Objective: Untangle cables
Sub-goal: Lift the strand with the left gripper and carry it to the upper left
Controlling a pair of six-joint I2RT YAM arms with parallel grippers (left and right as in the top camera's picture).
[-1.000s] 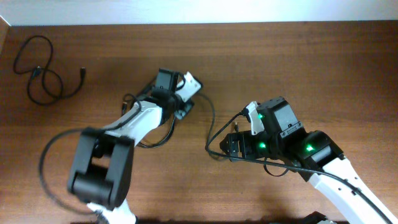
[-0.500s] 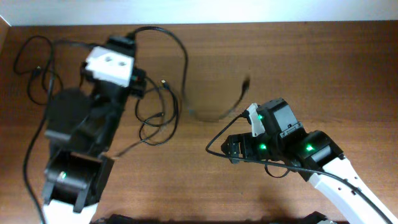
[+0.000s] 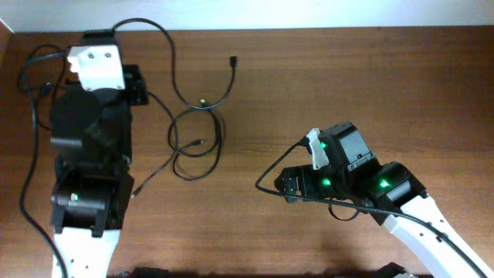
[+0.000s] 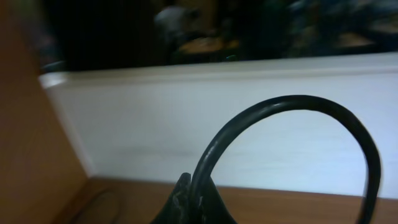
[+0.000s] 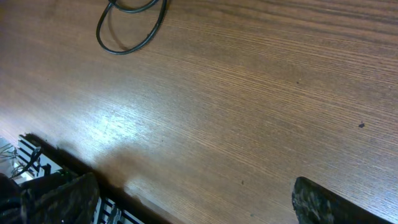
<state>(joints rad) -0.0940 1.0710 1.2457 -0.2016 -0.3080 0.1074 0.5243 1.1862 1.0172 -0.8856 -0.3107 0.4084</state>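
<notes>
The left gripper (image 4: 194,200) is being shown clamped shut on a black cable (image 4: 292,102), which is arching up and over out of the closed fingers. From overhead, that cable is being held at the far left corner of the table (image 3: 370,85). It is sweeping right along the far edge, then bending near over the crossed loops (image 3: 197,143) lying left of centre. The right gripper (image 5: 196,202) is being held wide open and empty above bare wood at the near right.

The step in hand is being judged as one cord already clear of the bundle being carried to the left. Next, the held cord is probably needing to be laid down at the far left. The bundle's long axis is running far to near, with one plug (image 3: 233,59) pointing far and the held cord's loose tail (image 3: 147,179) trailing near-left.
</notes>
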